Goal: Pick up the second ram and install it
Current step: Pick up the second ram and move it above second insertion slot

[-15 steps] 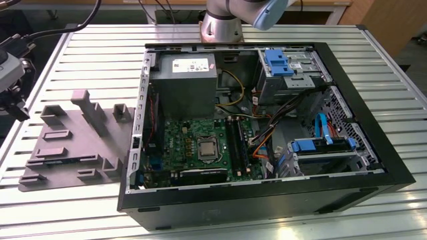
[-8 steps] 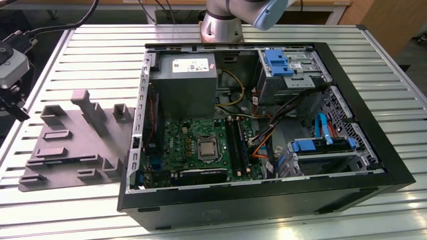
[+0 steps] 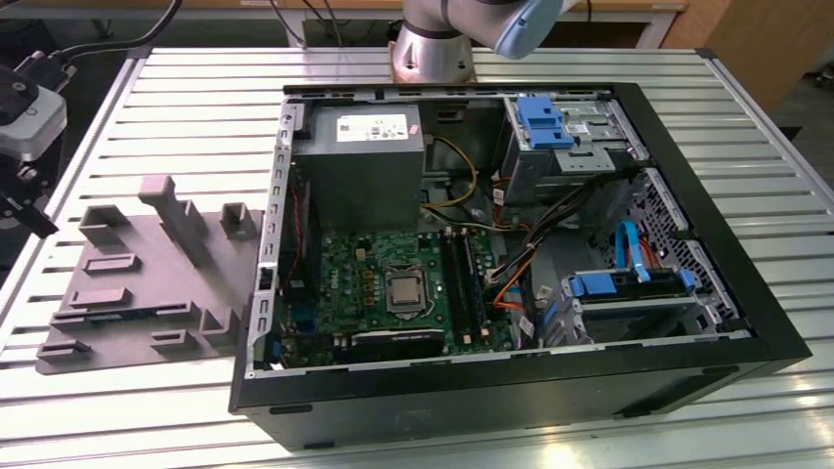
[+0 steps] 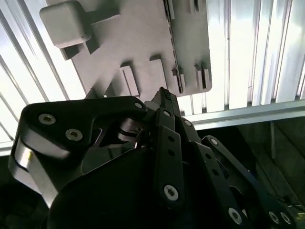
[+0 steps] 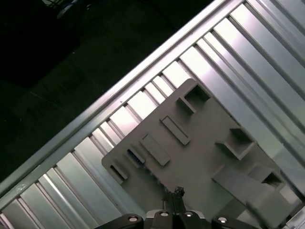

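Slatted metal table (image 3: pixel 156 88) carrying an open computer case (image 3: pixel 521 401) and grey holder tray (image 5: pixel 200 157). The gripper (image 5: pixel 178 192), closed with nothing visible in it, hangs above the tray. The likely second ram (image 5: pixel 135 157) is a dark strip slotted near a tray corner. Descending closed risks striking it.

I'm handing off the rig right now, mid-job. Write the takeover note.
Gripper: shut, nothing seen in it, over the grey holder tray.
Second ram: not made out on the tray; long dark strips sit at the memory slots in the open case, sticks or bare slots I can't tell.
Done: nothing confirmed.
Left: pickup and install both unconfirmed.
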`<state>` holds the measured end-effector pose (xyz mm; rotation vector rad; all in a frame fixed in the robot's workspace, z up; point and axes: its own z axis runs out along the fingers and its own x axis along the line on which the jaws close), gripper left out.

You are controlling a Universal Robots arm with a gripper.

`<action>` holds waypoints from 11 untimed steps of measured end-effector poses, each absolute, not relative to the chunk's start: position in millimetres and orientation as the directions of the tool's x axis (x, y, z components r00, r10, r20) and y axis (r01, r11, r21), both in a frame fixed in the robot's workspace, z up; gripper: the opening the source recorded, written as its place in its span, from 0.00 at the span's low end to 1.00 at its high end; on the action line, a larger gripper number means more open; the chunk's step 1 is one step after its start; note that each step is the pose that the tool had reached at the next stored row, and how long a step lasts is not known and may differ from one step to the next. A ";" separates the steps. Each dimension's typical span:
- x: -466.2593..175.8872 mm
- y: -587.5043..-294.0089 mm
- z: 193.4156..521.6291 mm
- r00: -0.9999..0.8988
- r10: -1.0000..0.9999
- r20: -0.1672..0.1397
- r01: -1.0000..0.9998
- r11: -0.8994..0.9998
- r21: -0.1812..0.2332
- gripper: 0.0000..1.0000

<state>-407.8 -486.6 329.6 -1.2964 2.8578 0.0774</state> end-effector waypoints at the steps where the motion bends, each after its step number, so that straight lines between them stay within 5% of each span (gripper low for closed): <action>1: -407.8 -486.6 329.5 -0.645 -0.764 -0.023 -0.764 0.644 0.044 0.11; 11: -407.8 -486.6 328.4 -0.497 -0.868 -0.023 -0.868 0.495 0.044 0.11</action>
